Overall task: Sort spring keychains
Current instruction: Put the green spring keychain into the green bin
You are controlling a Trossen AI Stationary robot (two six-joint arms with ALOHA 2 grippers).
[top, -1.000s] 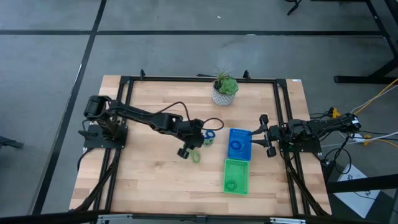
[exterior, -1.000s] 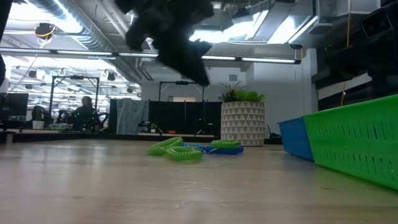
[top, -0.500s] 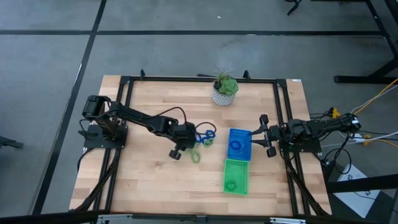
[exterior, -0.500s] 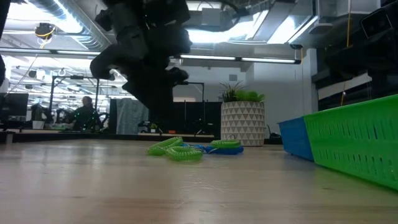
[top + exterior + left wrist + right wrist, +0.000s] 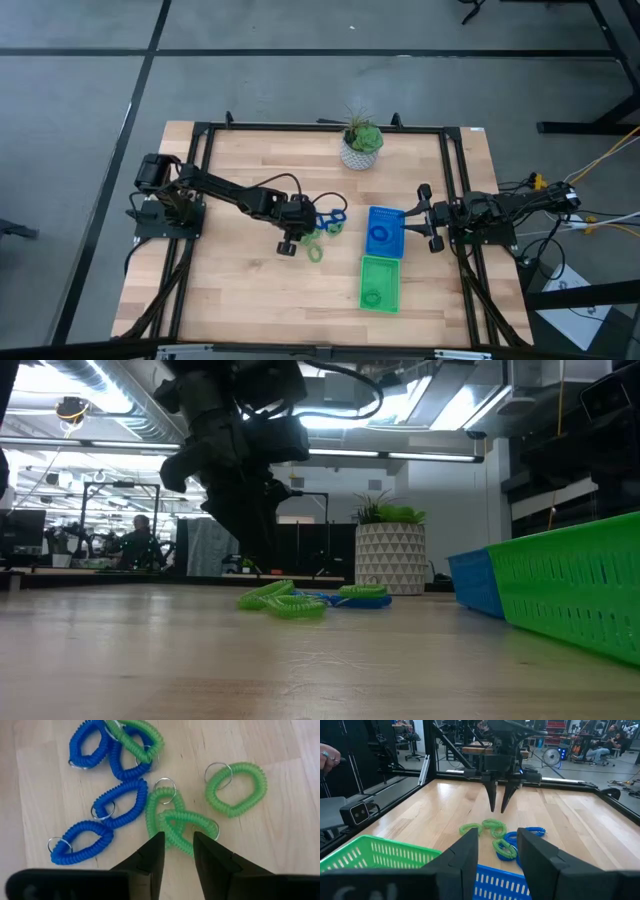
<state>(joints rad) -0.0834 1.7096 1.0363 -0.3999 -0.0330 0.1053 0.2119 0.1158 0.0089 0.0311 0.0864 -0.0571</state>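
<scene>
Several small coiled keychains lie flat in a loose cluster on the wooden table (image 5: 240, 290). The blue ones (image 5: 120, 805) are on one side with a light green one on top, the rest of the light green ones (image 5: 175, 822) on the other, and one green loop (image 5: 236, 790) lies apart. The cluster also shows in the high view (image 5: 322, 232). My left gripper (image 5: 176, 842) is open and points down just above two overlapping green loops, touching nothing; it also shows in the right wrist view (image 5: 498, 810). My right gripper (image 5: 422, 215) waits open at the table's right side.
A blue tray (image 5: 385, 232) holding a blue loop and a green tray (image 5: 380, 283) holding a green loop stand right of the cluster. A potted plant (image 5: 360, 148) stands at the far edge. A black frame rail (image 5: 200, 200) borders the table.
My left gripper has gone down toward the keychain cluster and a little toward the table's left edge. The keychains have not moved.
</scene>
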